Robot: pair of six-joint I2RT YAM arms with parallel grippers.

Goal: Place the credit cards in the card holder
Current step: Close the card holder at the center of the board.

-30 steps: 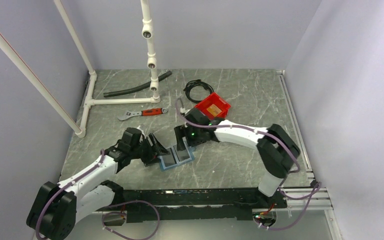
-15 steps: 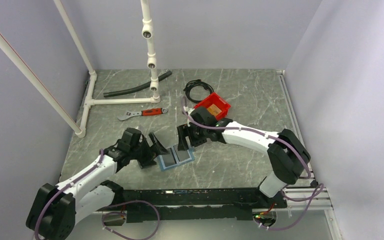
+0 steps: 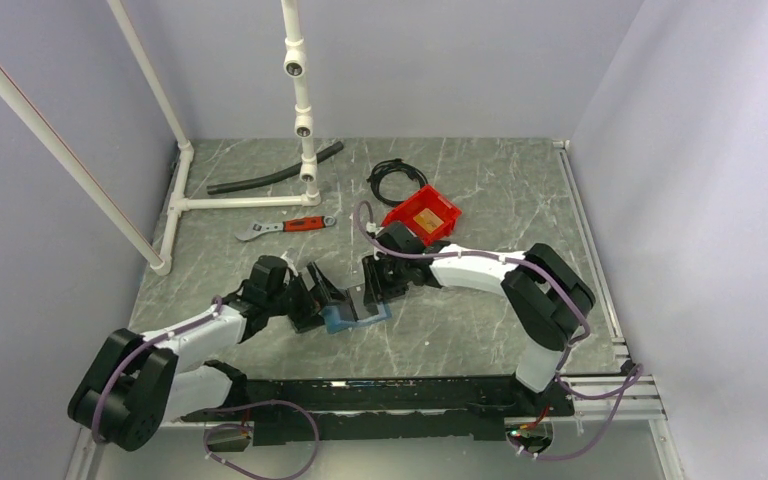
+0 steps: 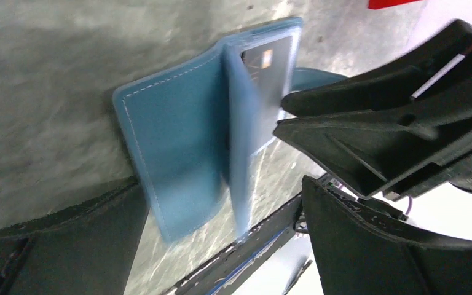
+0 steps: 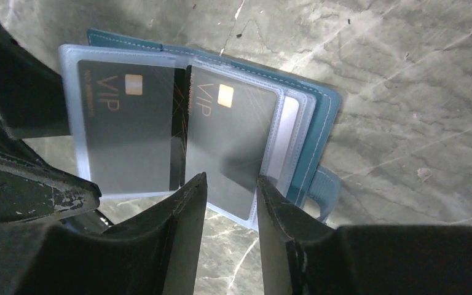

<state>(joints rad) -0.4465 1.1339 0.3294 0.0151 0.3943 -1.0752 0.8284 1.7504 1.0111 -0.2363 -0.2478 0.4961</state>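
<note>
A: Where's the card holder (image 5: 327, 117)?
B: Flat on the grey marbled table (image 3: 460, 330), near the middle, right between the two grippers. The red bin (image 3: 423, 213) is behind it, apart.

A: What does it look like?
B: Blue wallet-type cover with pale stitching along the edge and a small blue strap tab (image 5: 326, 184) on one side. It lies open, with clear plastic sleeves (image 5: 74, 104) fanned out inside. In the left wrist view one leaf stands up off the cover.

A: And the credit cards (image 5: 126, 135)?
B: Two are showing, both dark grey with gold "VIP" lettering and a gold chip. Each sits inside a clear sleeve, side by side. The right-hand card (image 5: 230, 141) and its sleeve overlap the edge of the other. Behind it is a paler leaf; I can't tell what it holds.

A: Right gripper (image 5: 228, 184)?
B: Narrow, with a gap between the fingers. The tips are at the lower edge of the right-hand card's sleeve. I can't tell if they touch it, and nothing is pinched.

A: Left gripper (image 3: 327, 290)?
B: Spread wide and holding nothing. It sits low at the holder's left side with the cover just beside one finger.

A: Other stuff?
B: A red-handled wrench (image 3: 285, 227), a coiled black cable (image 3: 392, 180), a black hose (image 3: 270, 170) and a white pipe frame (image 3: 300, 100), all further back.
</note>
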